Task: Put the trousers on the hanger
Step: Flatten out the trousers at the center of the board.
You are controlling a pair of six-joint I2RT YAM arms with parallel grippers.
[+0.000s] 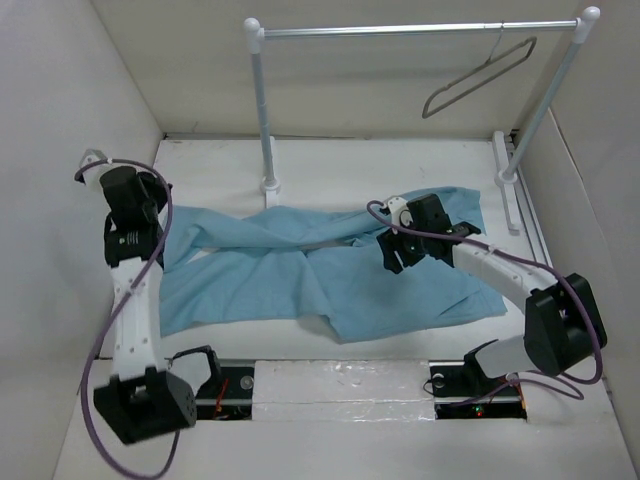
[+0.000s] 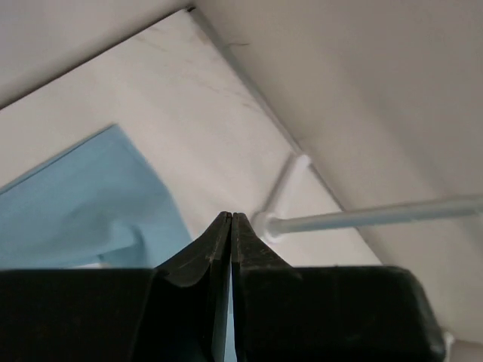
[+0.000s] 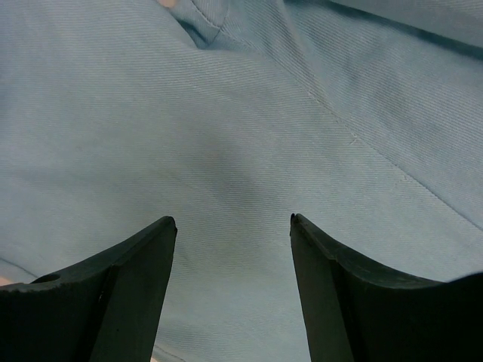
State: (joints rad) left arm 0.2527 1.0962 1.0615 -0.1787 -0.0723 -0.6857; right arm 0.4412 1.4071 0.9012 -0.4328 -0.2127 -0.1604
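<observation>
The light blue trousers [image 1: 300,270] lie spread flat across the table, legs reaching left. The grey wire hanger [image 1: 478,78] hangs from the rack's silver bar at the back right. My left gripper [image 1: 152,195] is shut and empty, held above the table at the left end of the trousers; its wrist view shows the closed tips [image 2: 230,216] with the trousers [image 2: 75,204] below to the left. My right gripper [image 1: 392,255] is open and hovers just over the right part of the trousers; its wrist view [image 3: 232,222] shows only the trousers [image 3: 241,121] between the spread fingers.
The rack, with white posts [image 1: 262,110] and a silver bar [image 1: 420,30], stands at the back of the table. Its left foot [image 2: 266,225] and post show in the left wrist view. White walls enclose the table on the left, back and right.
</observation>
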